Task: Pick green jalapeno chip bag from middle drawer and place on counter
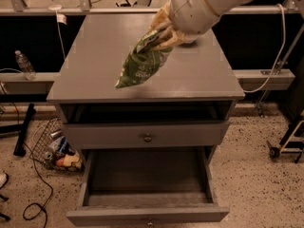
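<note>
— One thing first: whereabouts of the gripper?
— Up over the far right part of the counter, at the end of a thick white arm reaching in from the upper right.
— Apart or together?
— Clamped on the upper end of the green jalapeno chip bag, tan fingers pinching the crumpled top.
— And the bag itself?
— Hanging slantwise from that grip, lower end pointing down and to the left, over the middle of the counter. Hard to tell whether brushing the top or just clear of it.
— And the middle drawer?
— Pulled well out toward the near side, lowest in view, bare floor showing between low side walls.
— Anything above it?
— Shut grey drawer front with a round knob at its centre; over that, a dark open slot right under the counter.
— Around the cabinet?
— Wire basket of odds and ends on the speckled floor, just left of the cabinet. Clear bottle on a ledge farther left. Dark cable looping over the near left floor, white cable hanging at right.
</note>
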You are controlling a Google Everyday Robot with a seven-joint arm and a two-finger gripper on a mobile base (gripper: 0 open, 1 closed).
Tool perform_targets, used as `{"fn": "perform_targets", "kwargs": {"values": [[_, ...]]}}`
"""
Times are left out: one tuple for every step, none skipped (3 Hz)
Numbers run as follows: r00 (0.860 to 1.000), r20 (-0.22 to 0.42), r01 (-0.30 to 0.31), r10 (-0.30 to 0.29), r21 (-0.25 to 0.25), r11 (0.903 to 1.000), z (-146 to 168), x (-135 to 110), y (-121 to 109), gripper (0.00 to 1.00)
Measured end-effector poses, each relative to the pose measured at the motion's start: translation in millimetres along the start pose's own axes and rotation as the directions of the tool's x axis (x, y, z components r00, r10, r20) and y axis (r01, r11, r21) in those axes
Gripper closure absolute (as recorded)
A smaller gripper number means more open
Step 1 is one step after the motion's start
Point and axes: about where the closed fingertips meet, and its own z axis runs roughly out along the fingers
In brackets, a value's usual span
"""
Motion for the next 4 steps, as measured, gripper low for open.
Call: {"fn": "perform_targets", "kwargs": {"values": [[0.999,-0.028,0.028,-0.028,-0.006,0.9996,2.6,3.7,-19.2,1.0],[0.999,-0.018,0.042,-0.042,0.001,0.9991,13.5,21.1,-29.1,1.0],[0.999,0.018,0.051,-0.051,0.02,0.9985,28.5,43.1,-34.5,1.0],[0.994,0.077,0.067,-0.072,0.069,0.9954,45.6,65.3,-36.3,1.0]]}}
